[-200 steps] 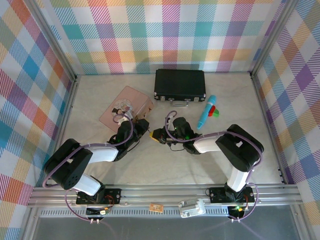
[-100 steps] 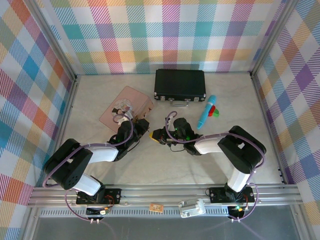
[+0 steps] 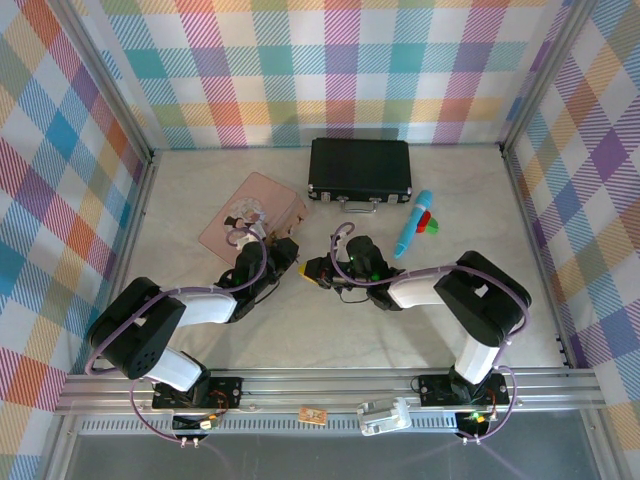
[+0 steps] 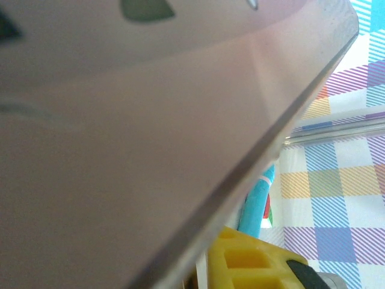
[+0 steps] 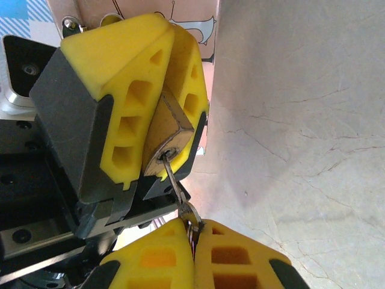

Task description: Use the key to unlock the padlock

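My left arm (image 3: pixel 200 305) and right arm (image 3: pixel 432 285) are black-jointed with white link shells, each trailed by a looping purple cable. The left tool (image 5: pixel 159 129) and right tool (image 5: pixel 192 235) wear yellow cut-out fingers (image 5: pixel 129 72) on black mounts, screws showing.

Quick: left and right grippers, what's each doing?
Left gripper: closed on the padlock.
Right gripper: closed on the key, which is in the padlock.

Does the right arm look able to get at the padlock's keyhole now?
Likely yes: the right gripper pinches the key, whose tip sits in the keyhole of the padlock held by the left gripper.
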